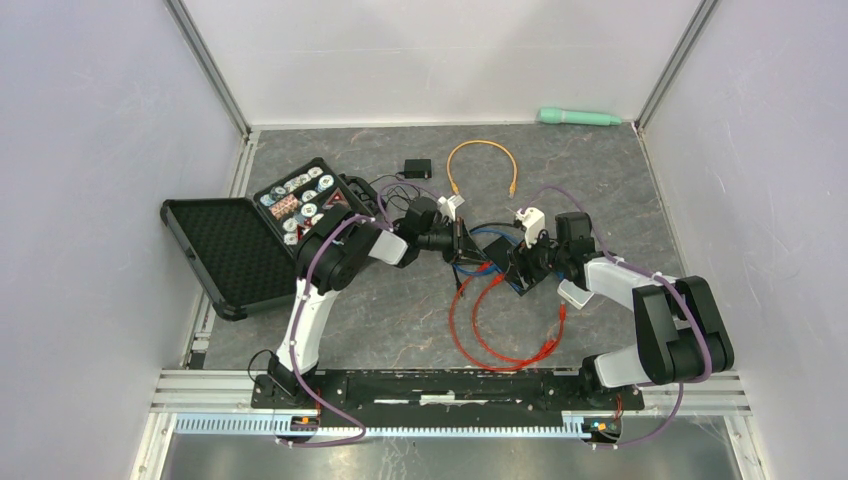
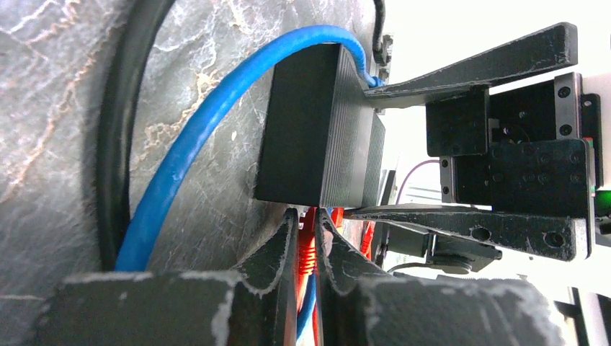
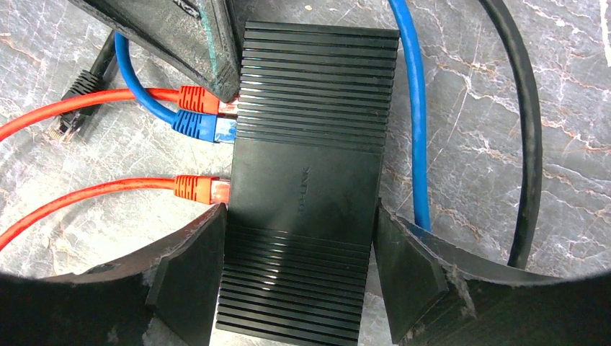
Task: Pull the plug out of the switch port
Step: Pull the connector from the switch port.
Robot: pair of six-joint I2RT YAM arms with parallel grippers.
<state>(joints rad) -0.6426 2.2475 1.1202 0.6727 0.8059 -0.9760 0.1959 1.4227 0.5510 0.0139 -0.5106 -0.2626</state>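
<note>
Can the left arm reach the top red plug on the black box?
Probably yes: the left gripper is pinched on the top red plug at the switch, with nothing in between. The right gripper holds the switch.

Faint embossed brand mark on the top face of the black network switch (image 3: pixel 308 184), set lengthwise between its two ribbed bands; apparently "tp-link", though dim in the right wrist view. In the top view, red triangular signs (image 1: pixel 335 197) inside the open case (image 1: pixel 225 248), markings too small to read. Round printed discs (image 1: pixel 300 192) alongside, equally illegible at this size.
</note>
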